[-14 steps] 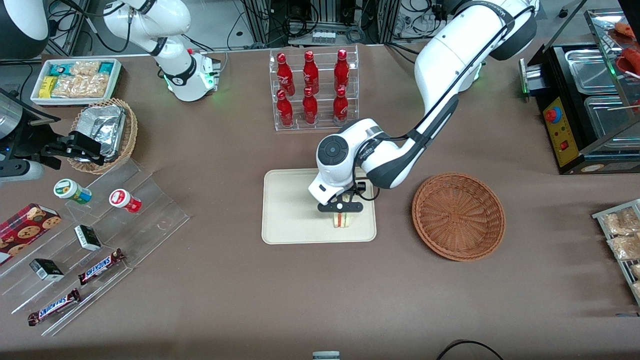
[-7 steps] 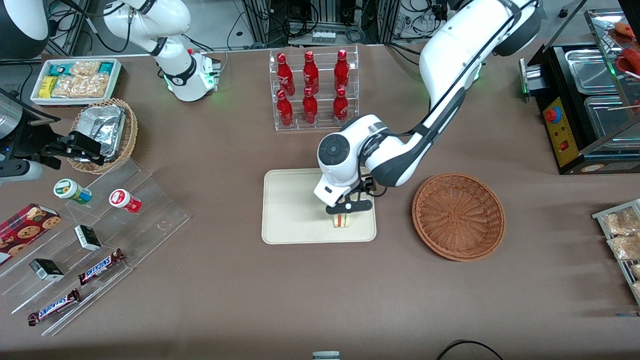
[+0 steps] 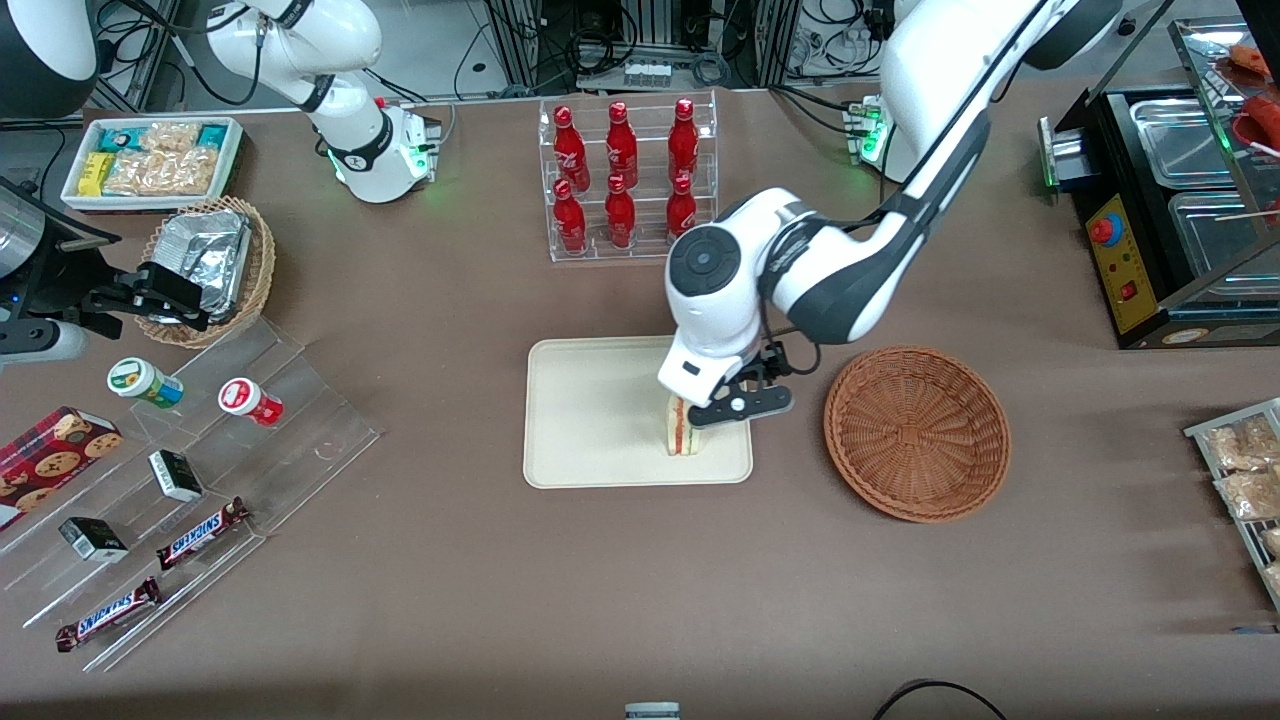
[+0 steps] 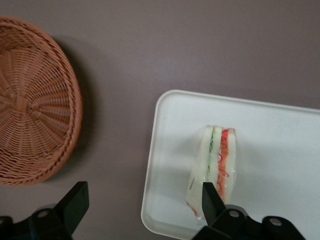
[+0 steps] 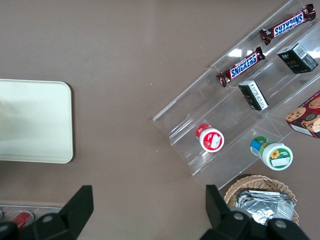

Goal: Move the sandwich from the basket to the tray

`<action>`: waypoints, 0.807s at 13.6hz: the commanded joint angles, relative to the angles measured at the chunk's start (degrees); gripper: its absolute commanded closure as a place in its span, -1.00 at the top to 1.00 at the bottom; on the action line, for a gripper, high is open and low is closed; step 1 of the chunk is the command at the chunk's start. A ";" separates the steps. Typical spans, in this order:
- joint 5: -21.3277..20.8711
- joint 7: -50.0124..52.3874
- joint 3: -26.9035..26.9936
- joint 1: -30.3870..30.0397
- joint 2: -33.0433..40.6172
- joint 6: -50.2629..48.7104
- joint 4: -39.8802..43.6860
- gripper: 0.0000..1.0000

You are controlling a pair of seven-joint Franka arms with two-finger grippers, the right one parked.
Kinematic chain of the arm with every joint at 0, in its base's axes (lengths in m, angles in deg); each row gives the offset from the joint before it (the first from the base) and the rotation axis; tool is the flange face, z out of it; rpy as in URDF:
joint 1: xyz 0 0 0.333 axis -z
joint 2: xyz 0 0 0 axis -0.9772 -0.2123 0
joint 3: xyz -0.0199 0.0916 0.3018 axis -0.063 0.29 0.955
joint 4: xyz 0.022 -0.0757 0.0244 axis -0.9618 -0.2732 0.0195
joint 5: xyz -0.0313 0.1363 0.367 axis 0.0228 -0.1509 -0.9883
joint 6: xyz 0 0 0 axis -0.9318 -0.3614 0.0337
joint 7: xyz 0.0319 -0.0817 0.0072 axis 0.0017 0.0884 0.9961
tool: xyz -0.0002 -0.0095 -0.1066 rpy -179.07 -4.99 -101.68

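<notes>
Brown table (image 3: pixel 480 590), pretty loaded. Cream tray (image 3: pixel 590 420) sits mid-table with the round basket (image 3: pixel 917 432) just beside it, toward the working arm's end. Bottle rack (image 3: pixel 628 178) is farther from the camera than the tray. Toward the parked arm's end: clear stepped stand (image 3: pixel 200 480), foil basket (image 3: pixel 210 270), white snack bin (image 3: pixel 150 160). The gripper (image 3: pixel 735 405) hangs open over the tray.

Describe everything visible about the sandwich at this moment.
The sandwich is a small wedge of pale bread, standing on edge with green and red filling lines showing. It rests on the cream tray, near the rim that faces the empty reddish wicker basket. The tool is open and raised above it, one finger overlapping it in view; nothing grips it.
</notes>
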 commanded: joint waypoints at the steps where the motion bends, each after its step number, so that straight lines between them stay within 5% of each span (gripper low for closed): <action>1: -0.20 0.58 -0.15 -2.70 5.31 -0.47 -2.27 1.00; 5: 4.97 -1.51 2.73 -5.51 11.64 -2.84 -2.53 1.00; 8: 12.09 -15.80 8.09 -6.13 17.44 -6.61 -2.71 1.00; 11: 14.82 -25.06 11.27 -8.31 21.48 -9.61 -2.80 1.00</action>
